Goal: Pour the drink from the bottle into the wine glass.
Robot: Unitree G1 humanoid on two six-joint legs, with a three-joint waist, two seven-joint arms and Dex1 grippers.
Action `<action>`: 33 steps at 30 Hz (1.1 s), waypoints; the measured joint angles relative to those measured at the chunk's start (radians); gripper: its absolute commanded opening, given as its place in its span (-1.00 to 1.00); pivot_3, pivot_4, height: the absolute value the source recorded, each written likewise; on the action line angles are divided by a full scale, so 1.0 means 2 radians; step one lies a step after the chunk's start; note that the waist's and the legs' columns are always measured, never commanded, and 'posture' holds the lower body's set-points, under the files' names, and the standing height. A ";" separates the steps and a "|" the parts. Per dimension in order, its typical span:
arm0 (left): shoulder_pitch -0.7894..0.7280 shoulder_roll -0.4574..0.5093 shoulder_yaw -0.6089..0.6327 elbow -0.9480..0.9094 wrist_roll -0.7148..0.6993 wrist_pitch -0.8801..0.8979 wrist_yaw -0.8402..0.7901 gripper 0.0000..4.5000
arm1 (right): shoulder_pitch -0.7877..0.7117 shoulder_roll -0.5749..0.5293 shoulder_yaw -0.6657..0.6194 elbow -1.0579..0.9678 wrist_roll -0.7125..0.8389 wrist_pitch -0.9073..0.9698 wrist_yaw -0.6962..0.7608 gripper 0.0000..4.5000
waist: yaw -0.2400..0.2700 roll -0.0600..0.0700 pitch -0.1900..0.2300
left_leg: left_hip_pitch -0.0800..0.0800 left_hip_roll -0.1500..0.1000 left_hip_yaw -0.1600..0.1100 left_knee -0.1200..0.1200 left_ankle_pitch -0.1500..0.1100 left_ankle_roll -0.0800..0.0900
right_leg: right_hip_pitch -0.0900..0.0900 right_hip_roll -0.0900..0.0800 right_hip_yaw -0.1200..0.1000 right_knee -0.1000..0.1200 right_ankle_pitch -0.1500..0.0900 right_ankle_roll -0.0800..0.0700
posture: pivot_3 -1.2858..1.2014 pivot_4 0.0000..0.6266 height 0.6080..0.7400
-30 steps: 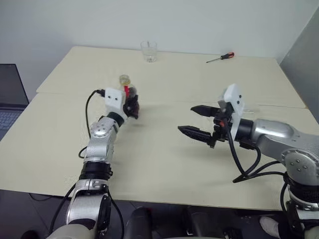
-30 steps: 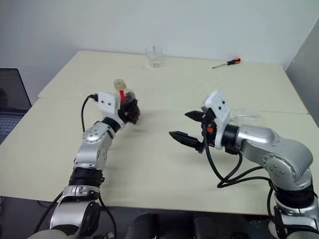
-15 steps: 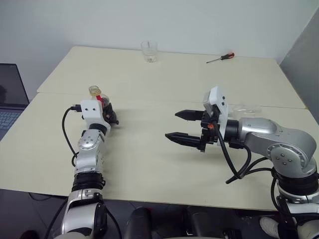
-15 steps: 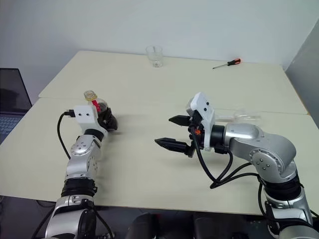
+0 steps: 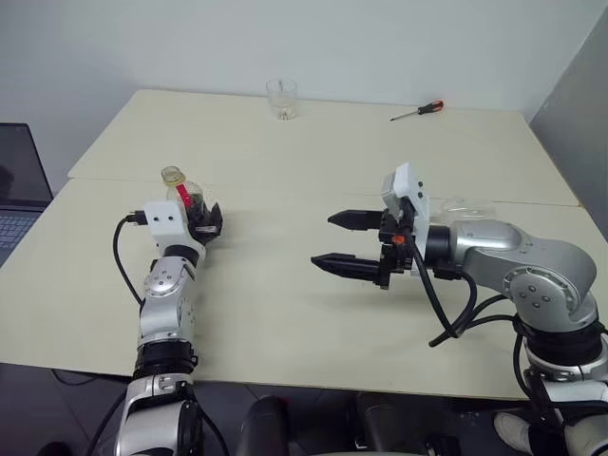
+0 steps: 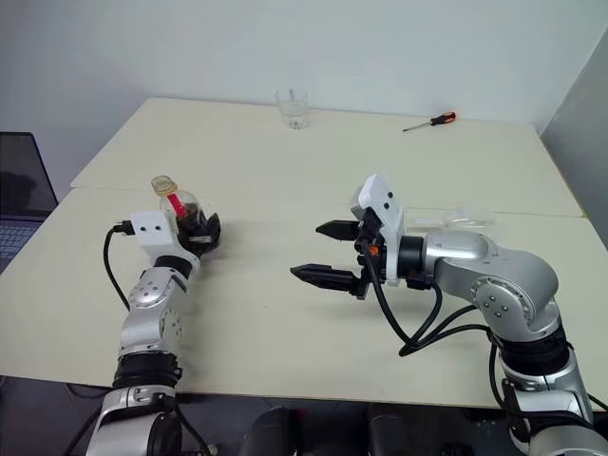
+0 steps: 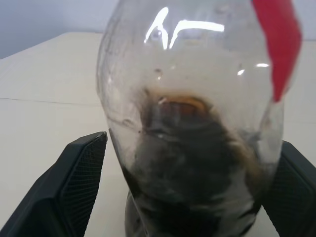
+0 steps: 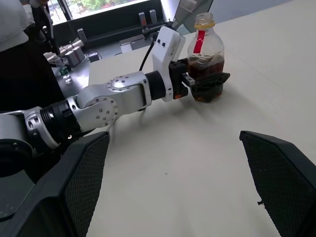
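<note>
The bottle (image 5: 183, 198) stands upright on the table's left side, with a red strip at its neck and a yellow top. The dark drink (image 7: 187, 168) fills its lower part. My left gripper (image 5: 201, 223) is open, and its black fingers (image 7: 74, 182) stand on either side of the bottle's base, a little apart from it. My right gripper (image 5: 325, 239) hovers open and empty over the middle of the table, pointing toward the bottle (image 8: 205, 49). The wine glass (image 6: 463, 219) seems to lie on its side behind my right forearm, partly hidden.
A short clear tumbler (image 5: 282, 98) stands at the table's far edge, with a red-handled screwdriver (image 5: 418, 110) to its right. A laptop (image 5: 19, 180) sits beyond the table's left side. A person (image 8: 17, 29) stands in the background of the right wrist view.
My left arm carried the bottle to the left and down onto the table, then its fingers opened off it. My right gripper shifted slightly left, still open.
</note>
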 measured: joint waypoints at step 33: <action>0.149 0.057 -0.132 -0.316 -0.070 0.205 -0.187 0.99 | 0.118 0.082 -0.178 0.054 -0.026 -0.032 -0.184 1.00 | -0.002 0.000 0.000 | 0.000 0.000 -0.001 -0.001 0.001 0.002 | 0.000 0.001 0.001 -0.001 0.000 0.000 | 0.03 -0.52 1.00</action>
